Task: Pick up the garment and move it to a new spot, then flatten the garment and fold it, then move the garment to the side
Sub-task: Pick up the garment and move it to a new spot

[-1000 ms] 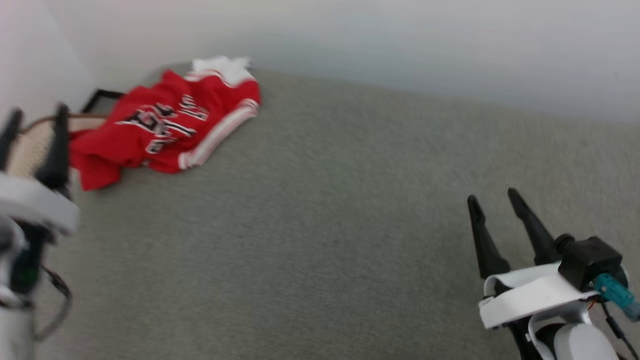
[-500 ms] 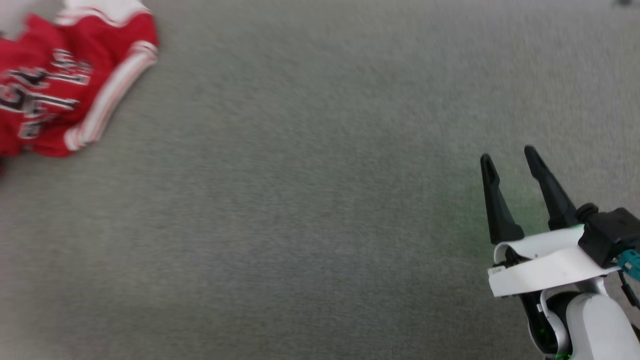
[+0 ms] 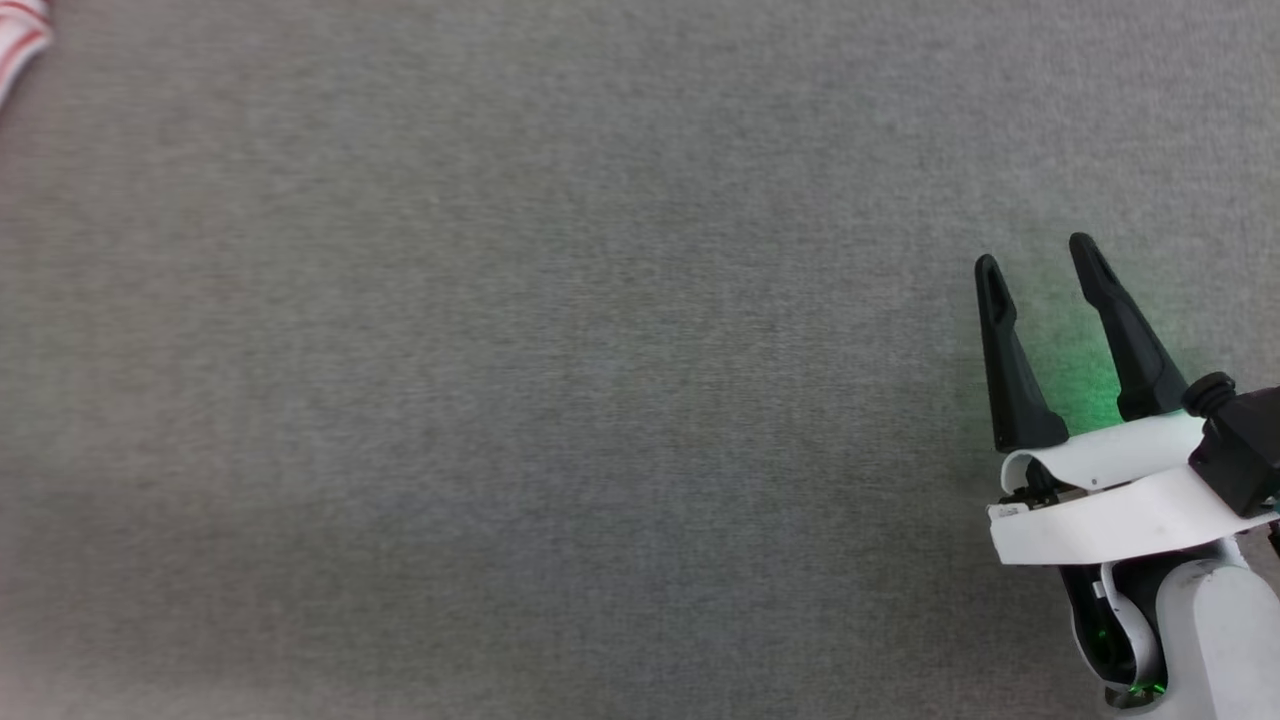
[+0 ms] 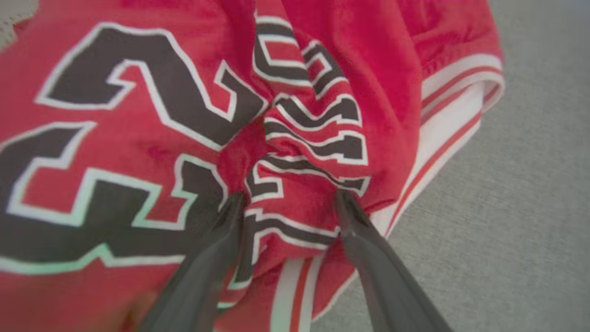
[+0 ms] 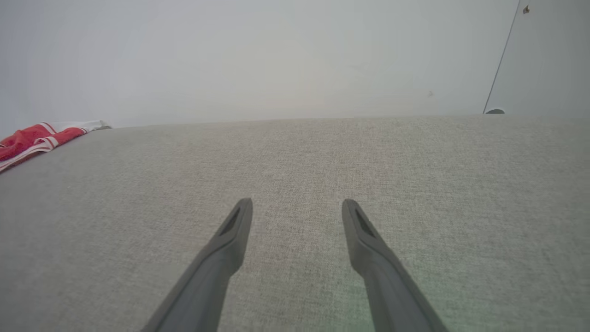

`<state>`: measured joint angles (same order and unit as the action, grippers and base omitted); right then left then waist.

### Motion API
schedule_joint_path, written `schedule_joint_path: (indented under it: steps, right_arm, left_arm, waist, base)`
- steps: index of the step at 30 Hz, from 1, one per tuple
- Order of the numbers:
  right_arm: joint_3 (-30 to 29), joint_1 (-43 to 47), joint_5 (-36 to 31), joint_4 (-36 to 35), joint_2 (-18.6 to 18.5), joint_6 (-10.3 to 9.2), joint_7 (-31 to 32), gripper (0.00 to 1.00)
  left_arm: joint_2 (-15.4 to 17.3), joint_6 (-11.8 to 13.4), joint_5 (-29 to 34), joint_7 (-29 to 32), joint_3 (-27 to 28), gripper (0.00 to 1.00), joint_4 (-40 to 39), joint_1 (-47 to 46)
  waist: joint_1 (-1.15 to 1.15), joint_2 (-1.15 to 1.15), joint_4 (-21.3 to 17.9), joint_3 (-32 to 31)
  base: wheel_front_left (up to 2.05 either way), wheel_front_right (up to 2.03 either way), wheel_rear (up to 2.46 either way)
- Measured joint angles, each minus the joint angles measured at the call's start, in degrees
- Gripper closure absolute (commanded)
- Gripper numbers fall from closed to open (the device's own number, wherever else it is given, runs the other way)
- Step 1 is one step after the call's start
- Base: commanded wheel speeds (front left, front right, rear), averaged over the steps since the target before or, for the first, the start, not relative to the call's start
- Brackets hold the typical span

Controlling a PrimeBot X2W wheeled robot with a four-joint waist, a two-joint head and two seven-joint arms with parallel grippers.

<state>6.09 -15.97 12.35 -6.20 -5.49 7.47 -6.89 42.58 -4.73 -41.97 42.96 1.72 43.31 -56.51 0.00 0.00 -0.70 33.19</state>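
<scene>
The garment (image 4: 138,129) is a red jersey with black, white-outlined numbers and red-and-white striped trim, lying crumpled on the grey cloth surface. My left gripper (image 4: 288,196) is open, its two fingertips (image 4: 235,203) pressed into the jersey with a bunched ridge of fabric between them. In the head view only a sliver of the garment's striped trim (image 3: 20,40) shows at the top left corner. My right gripper (image 3: 1036,252) hovers open over bare surface at the right, holding nothing. The right wrist view has the garment (image 5: 32,138) far off at the left edge, well away from the right gripper (image 5: 297,203).
A wide grey woven surface (image 3: 560,380) spreads between the garment and the right gripper. A pale wall (image 5: 276,55) rises behind its far edge, with a dark vertical line (image 5: 502,60) at the right. Green light glows on the cloth under the right gripper.
The head camera has swung, so the garment slid out of the picture to the upper left and the left gripper left it. The right gripper sits higher in the picture, still open.
</scene>
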Motion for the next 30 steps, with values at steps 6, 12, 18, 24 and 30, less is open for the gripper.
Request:
schedule_joint_path:
  steps: [6, 12, 18, 24, 30]
  right_arm:
    - [-0.23, 0.05, -0.08, -1.79, 0.09, 0.0, 1.15, 0.0]
    - [-0.33, 0.34, -0.19, -2.16, 0.13, 0.0, 1.72, 0.0]
    - [-0.55, 1.74, -0.13, -1.65, 0.25, 0.0, 1.87, 0.0]
    - [-0.23, 3.19, 0.66, 0.2, 0.63, 0.0, 1.34, 0.0]
    - [-0.19, 5.11, 1.65, 2.25, 1.31, 0.0, 0.38, 0.0]
  left_arm:
    - [0.47, 0.7, 0.27, 2.21, -1.19, 0.0, 3.75, -2.29]
    - [-0.79, 0.01, 0.51, 0.4, -2.45, 1.0, 6.39, -3.13]
    - [-1.52, -1.19, 1.52, -3.5, -4.01, 1.0, 7.69, -3.27]
    - [0.29, -2.2, 2.4, -8.99, -5.42, 1.0, 5.67, -4.53]
    - [1.55, -2.42, 3.26, -15.02, -7.84, 1.0, 1.24, -6.37]
  waist:
    - [0.0, 0.0, -1.74, 1.73]
    - [0.0, 0.0, -1.53, 0.66]
    - [0.0, 0.0, -0.61, -2.29]
    - [0.0, 0.0, 0.38, -6.38]
    - [0.0, 0.0, 1.26, -11.24]
  base:
    - [0.0, 0.0, 0.0]
    - [0.0, 0.0, 0.0]
    - [0.0, 0.0, 0.0]
    - [0.0, 0.0, 0.0]
    - [0.0, 0.0, 0.0]
